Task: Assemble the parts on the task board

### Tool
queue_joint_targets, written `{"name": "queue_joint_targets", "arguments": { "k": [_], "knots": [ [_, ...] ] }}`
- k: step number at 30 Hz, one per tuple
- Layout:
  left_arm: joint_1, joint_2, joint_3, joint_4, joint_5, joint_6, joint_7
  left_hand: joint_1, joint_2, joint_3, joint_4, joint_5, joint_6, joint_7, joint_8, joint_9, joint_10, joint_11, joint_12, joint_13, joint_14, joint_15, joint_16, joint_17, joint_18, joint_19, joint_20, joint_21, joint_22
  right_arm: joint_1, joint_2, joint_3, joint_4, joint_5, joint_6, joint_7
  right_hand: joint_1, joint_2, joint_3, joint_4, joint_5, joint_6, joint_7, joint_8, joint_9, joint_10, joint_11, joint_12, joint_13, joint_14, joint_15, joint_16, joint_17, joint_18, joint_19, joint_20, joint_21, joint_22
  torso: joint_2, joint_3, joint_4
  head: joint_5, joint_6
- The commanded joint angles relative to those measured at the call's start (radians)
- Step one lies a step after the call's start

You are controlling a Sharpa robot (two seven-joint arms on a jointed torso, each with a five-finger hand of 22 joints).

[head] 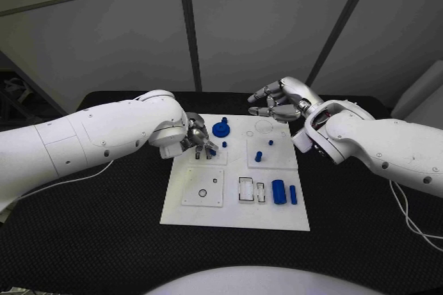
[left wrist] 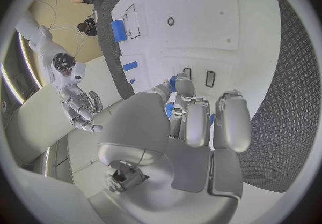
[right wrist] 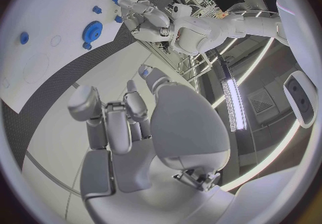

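The white task board (head: 231, 212) lies mid-table. My left hand (head: 198, 140) hangs over its far-left corner, fingers pointing down at a small plate with two slots (head: 209, 157). In the left wrist view, thumb and finger of that hand (left wrist: 191, 122) pinch a small blue part (left wrist: 170, 109) above the slots (left wrist: 209, 78). A blue gear (head: 221, 128) stands just right of that hand. My right hand (head: 281, 100) hovers past the board's far-right corner, fingers loosely curled and apart, with nothing visible in it (right wrist: 127, 127).
On the board stand a small blue peg (head: 258, 157) and a tiny blue stud (head: 271, 142). A thick blue cylinder (head: 279, 192) and a thin blue bar (head: 292, 193) lie near the right edge beside rectangular slots (head: 246, 188). A black ring (head: 202, 193) marks the near-left plate.
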Motion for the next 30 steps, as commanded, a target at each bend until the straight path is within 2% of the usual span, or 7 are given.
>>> {"name": "queue_joint_targets", "arguments": {
  "k": [1, 2, 3, 5, 8, 19, 30],
  "knots": [
    [0.001, -0.008, 0.0, 0.009, 0.03, -0.021, 0.025, -0.052, -0.051, 0.243, -0.145, 0.028, 0.001, 0.004, 0.015, 0.015, 0.004, 0.003, -0.005, -0.006, 0.034, 0.001, -0.006, 0.002, -0.01, 0.005, 0.004, -0.003, 0.001, 0.002, 0.001, 0.001, -0.001, -0.006, 0.012, 0.0, -0.002, 0.002, 0.0, 0.004, 0.006, 0.007, 0.0, 0.005, 0.001, 0.0, -0.004, -0.004, -0.001, 0.05, -0.004, -0.005, 0.029, 0.019, -0.003, -0.002, -0.006, -0.001, 0.0, -0.0004, -0.0002, 0.003, 0.0],
    [0.001, -0.012, 0.0, 0.011, 0.035, -0.025, 0.028, -0.064, -0.063, 0.271, -0.154, 0.04, 0.001, 0.001, 0.019, 0.02, 0.007, 0.003, -0.003, -0.005, 0.035, 0.001, -0.006, 0.002, -0.011, 0.006, 0.005, -0.002, 0.004, 0.002, 0.001, 0.001, -0.002, -0.006, 0.012, 0.0, -0.002, 0.002, 0.0, 0.004, 0.006, 0.007, 0.0, 0.005, 0.001, 0.0, -0.004, -0.004, -0.001, 0.05, -0.004, -0.005, 0.029, 0.019, -0.003, -0.002, -0.006, -0.001, 0.0, -0.0005, -0.0001, 0.004, -0.001],
    [0.001, -0.015, 0.0, 0.014, 0.04, -0.03, 0.032, -0.101, -0.081, 0.331, -0.164, 0.053, 0.003, 0.001, 0.03, 0.031, 0.014, 0.002, -0.001, -0.005, 0.035, 0.004, -0.007, 0.003, -0.01, 0.007, 0.003, -0.001, 0.006, 0.002, 0.002, 0.001, -0.002, -0.006, 0.013, 0.0, -0.002, 0.002, 0.0, 0.004, 0.006, 0.007, 0.0, 0.005, 0.001, 0.0, -0.004, -0.004, -0.001, 0.05, -0.004, -0.005, 0.029, 0.019, -0.003, -0.002, -0.006, -0.001, 0.0, -0.0006, 0.0004, 0.004, 0.0],
    [0.001, -0.023, 0.0, 0.021, 0.05, -0.038, 0.04, -0.124, -0.097, 0.371, -0.182, 0.059, 0.002, -0.002, 0.039, 0.042, 0.019, 0.002, 0.003, -0.002, 0.035, 0.0, -0.006, 0.004, -0.011, 0.008, 0.004, 0.0, 0.011, 0.002, 0.002, 0.001, -0.003, -0.006, 0.014, 0.0, -0.002, 0.002, 0.0, 0.004, 0.006, 0.007, 0.0, 0.005, 0.001, 0.0, -0.004, -0.004, -0.001, 0.05, -0.004, -0.005, 0.029, 0.019, -0.003, -0.002, -0.006, -0.001, 0.0, -0.0007, 0.0004, 0.005, 0.001],
    [0.001, -0.036, 0.0, 0.031, 0.059, -0.049, 0.051, -0.146, -0.109, 0.402, -0.199, 0.075, 0.005, -0.004, 0.048, 0.051, 0.028, 0.001, 0.01, 0.006, 0.035, -0.001, -0.007, 0.004, -0.012, 0.009, 0.004, 0.002, 0.016, 0.002, 0.003, 0.001, -0.005, -0.006, 0.015, 0.0, -0.002, 0.002, -0.001, 0.005, 0.009, 0.007, 0.0, 0.005, 0.001, 0.001, -0.004, -0.003, 0.0, 0.05, -0.004, -0.005, 0.03, 0.019, -0.002, -0.002, -0.006, 0.0, 0.0, -0.0005, 0.0003, 0.007, 0.0],
    [0.001, -0.073, 0.0, 0.063, 0.063, -0.064, 0.062, -0.197, -0.124, 0.46, -0.241, 0.123, 0.017, -0.009, 0.062, 0.067, 0.045, -0.003, 0.013, 0.009, 0.036, -0.005, -0.007, 0.005, -0.013, 0.01, 0.001, 0.004, 0.024, 0.002, 0.004, 0.001, -0.009, -0.006, 0.018, 0.0, -0.002, 0.002, -0.001, 0.005, 0.009, 0.007, 0.0, 0.005, 0.001, 0.001, -0.004, -0.003, 0.0, 0.05, -0.004, -0.005, 0.03, 0.019, -0.002, -0.002, -0.006, 0.0, 0.0, 0.0006, -0.0002, 0.012, 0.0],
    [-0.002, -0.084, -0.003, 0.089, -0.07, -0.104, 0.063, -0.217, -0.128, 0.477, -0.256, 0.146, 0.022, -0.011, 0.068, 0.073, 0.053, -0.005, 0.013, 0.007, 0.036, -0.006, -0.007, 0.007, -0.015, 0.013, 0.0, 0.01, 0.034, 0.002, 0.005, 0.0, -0.012, -0.006, 0.021, 0.0, -0.004, 0.002, -0.001, 0.006, 0.011, 0.008, 0.0, 0.006, 0.001, 0.002, -0.004, -0.003, 0.0, 0.051, -0.004, -0.004, 0.031, 0.019, -0.002, -0.002, -0.006, 0.0, 0.001, 0.0001, -0.0008, 0.019, -0.003]
  ]
}}
